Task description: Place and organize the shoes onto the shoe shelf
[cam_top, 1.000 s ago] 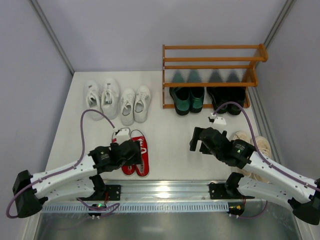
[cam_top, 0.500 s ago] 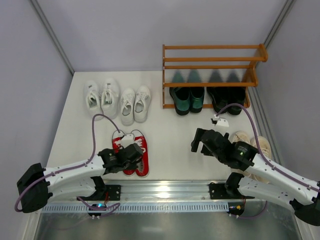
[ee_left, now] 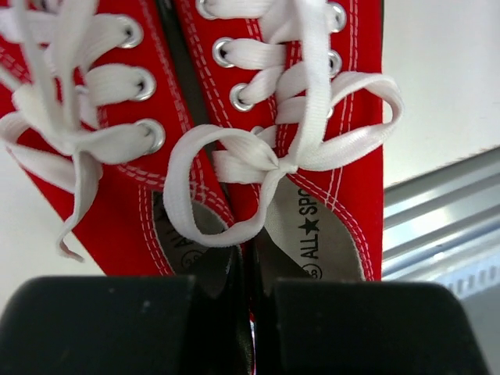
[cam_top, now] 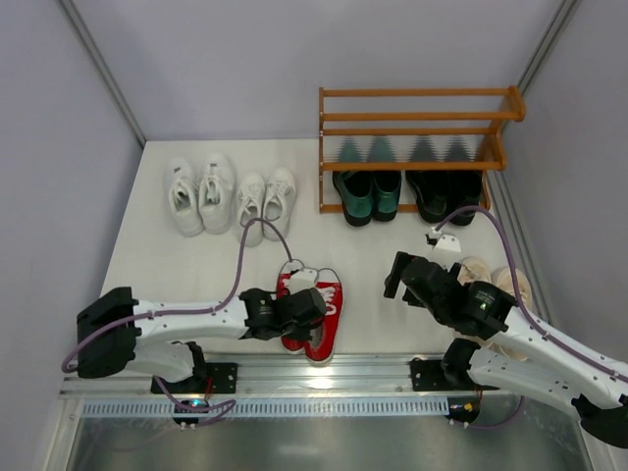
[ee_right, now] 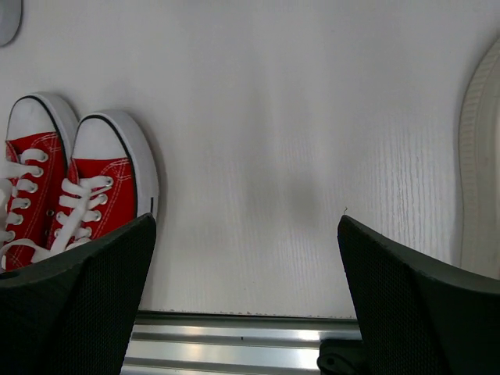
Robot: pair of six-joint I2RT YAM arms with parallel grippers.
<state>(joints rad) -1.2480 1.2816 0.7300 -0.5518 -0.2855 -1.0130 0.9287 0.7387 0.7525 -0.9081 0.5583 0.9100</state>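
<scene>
The red sneakers with white laces lie side by side near the table's front edge, toes pointing away. My left gripper is shut on their two inner heel walls, pinching the pair together; in the left wrist view the red sneakers fill the frame above the gripper. My right gripper hangs open over bare table, right of the pair, with nothing between its fingers. Its wrist view has the gripper open, the red sneakers at left and a cream shoe at right. The shoe shelf stands at the back right.
Dark green loafers and black loafers sit at the shelf's lowest tier, heels sticking out. Two white sneaker pairs lie at the back left. Cream shoes are partly hidden under my right arm. A metal rail runs along the near edge.
My left gripper has shut on the red sneakers' heels and dragged the pair to the right along the front edge. The right gripper shifted slightly right and stayed open.
</scene>
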